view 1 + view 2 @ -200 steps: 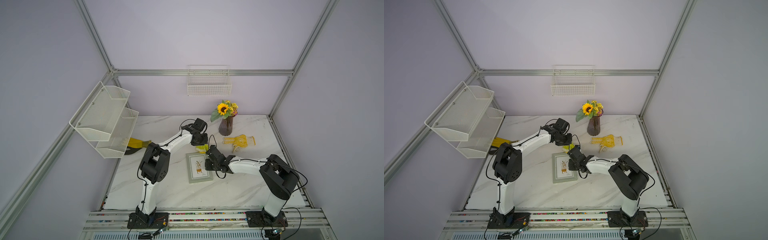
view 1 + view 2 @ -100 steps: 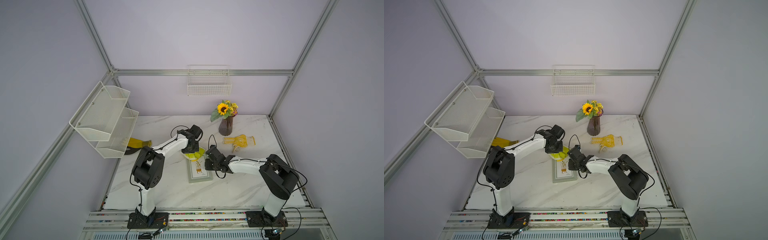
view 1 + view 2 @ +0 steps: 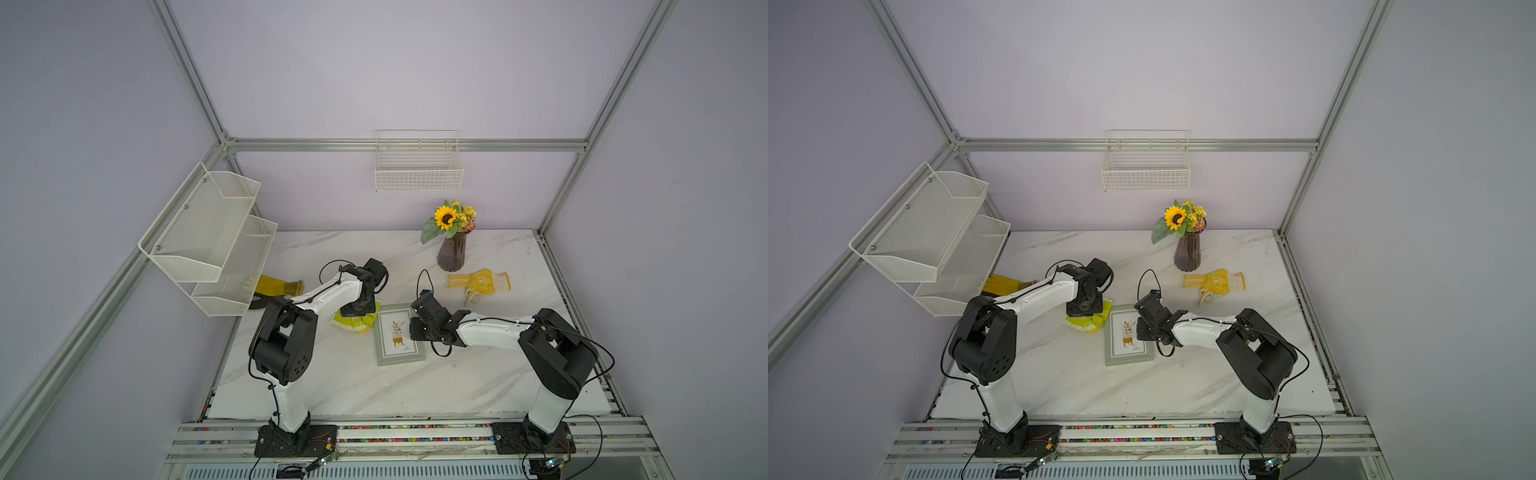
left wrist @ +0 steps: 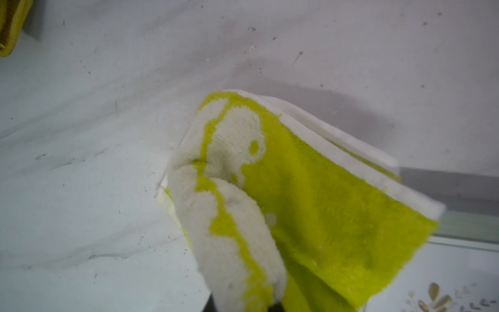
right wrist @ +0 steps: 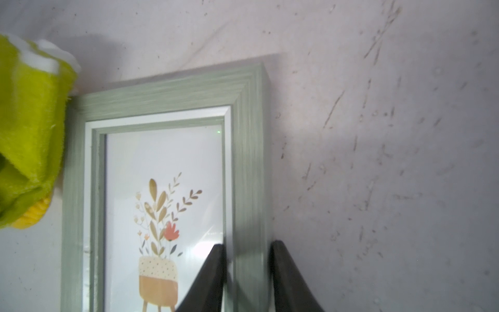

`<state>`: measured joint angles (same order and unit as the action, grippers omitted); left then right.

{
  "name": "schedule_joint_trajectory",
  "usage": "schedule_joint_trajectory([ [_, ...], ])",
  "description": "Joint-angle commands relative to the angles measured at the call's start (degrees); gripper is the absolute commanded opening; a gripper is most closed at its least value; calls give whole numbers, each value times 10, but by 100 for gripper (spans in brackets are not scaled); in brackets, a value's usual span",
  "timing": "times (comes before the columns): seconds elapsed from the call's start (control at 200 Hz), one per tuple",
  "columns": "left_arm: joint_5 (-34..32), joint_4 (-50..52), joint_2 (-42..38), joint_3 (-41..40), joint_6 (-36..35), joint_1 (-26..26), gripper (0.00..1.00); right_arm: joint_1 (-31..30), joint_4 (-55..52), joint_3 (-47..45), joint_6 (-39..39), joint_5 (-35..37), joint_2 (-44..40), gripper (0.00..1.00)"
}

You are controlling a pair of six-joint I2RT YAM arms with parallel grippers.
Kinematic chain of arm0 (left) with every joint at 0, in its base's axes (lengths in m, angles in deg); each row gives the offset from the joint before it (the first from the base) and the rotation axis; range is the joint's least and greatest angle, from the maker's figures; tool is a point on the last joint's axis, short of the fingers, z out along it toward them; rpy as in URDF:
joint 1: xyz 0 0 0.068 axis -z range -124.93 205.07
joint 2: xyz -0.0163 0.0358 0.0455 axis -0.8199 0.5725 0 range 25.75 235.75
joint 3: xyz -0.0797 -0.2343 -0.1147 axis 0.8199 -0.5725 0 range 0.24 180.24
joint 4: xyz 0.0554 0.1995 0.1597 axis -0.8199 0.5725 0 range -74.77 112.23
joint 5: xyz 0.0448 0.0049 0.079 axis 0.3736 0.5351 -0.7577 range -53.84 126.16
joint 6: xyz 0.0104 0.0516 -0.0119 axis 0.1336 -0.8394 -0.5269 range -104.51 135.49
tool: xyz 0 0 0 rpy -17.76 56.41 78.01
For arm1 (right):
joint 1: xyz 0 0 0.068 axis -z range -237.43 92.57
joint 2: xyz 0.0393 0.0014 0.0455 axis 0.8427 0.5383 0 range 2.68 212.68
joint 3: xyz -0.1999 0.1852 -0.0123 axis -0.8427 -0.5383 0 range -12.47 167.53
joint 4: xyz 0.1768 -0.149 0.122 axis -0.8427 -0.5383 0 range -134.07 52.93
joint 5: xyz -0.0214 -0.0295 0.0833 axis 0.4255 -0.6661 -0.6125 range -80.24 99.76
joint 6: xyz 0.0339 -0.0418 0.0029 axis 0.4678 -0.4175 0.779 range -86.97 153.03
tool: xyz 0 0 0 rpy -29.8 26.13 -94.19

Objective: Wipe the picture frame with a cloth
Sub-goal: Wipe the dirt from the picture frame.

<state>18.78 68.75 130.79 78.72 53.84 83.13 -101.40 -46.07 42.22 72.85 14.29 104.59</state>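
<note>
**Frame Pinched, Cloth by Its Corner**

The picture frame (image 3: 400, 335) lies flat on the white table (image 3: 332, 386), near the middle in both top views. The right claw (image 5: 248, 272) pinches the frame's right side bar, one finger on each side. The cloth (image 3: 355, 323) hangs bunched from the left claw (image 4: 274, 306), which is squeezed tight on it, right by the frame's upper left corner. Farther up and right are a yellow glove (image 3: 478, 283) and a vase of flowers (image 3: 452, 249).

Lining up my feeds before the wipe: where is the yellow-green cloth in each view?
Both top views: cloth mid-table under the left arm, beside the picture frame.
Left wrist: large, across mid-picture.
Right wrist: at the picture's edge, by the frame's corner.
Shared landmark: the picture frame, in all four.
</note>
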Motion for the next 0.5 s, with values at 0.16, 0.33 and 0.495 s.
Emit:
schedule_joint_trajectory([
  [0.16,162,-119,-26,-13,22,3,0,2,-15,-6,20,-10,41,31],
  [0.33,143,-104,-57,-78,55,27,0,1,-23,6,27,-5,47,31],
  [0.495,162,-85,-107,-149,77,57,0,3,-41,19,31,5,57,32],
])
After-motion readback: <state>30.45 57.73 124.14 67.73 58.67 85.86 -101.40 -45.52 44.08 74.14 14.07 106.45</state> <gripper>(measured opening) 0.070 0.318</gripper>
